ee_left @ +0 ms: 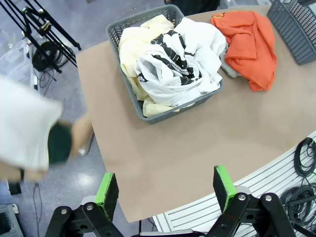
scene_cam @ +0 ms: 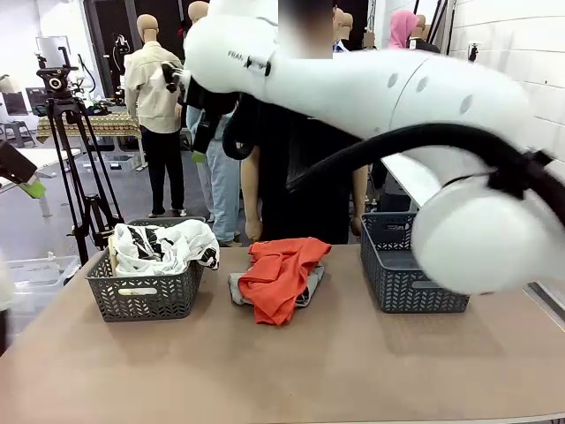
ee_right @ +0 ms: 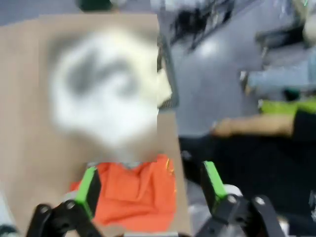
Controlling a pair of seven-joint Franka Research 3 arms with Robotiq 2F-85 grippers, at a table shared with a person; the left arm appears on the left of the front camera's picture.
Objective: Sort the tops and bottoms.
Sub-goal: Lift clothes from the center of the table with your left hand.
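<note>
Looming closest, the right arm reaches over the table's far edge, its gripper spread above the orange garment lying mid-edge; the left gripper is spread too. A pinch there might drag the grey garment underneath into the same basket.

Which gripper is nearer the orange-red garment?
Right. The right gripper hovers open high over the orange-red garment; the left gripper is farther off, beyond the full basket.
</note>
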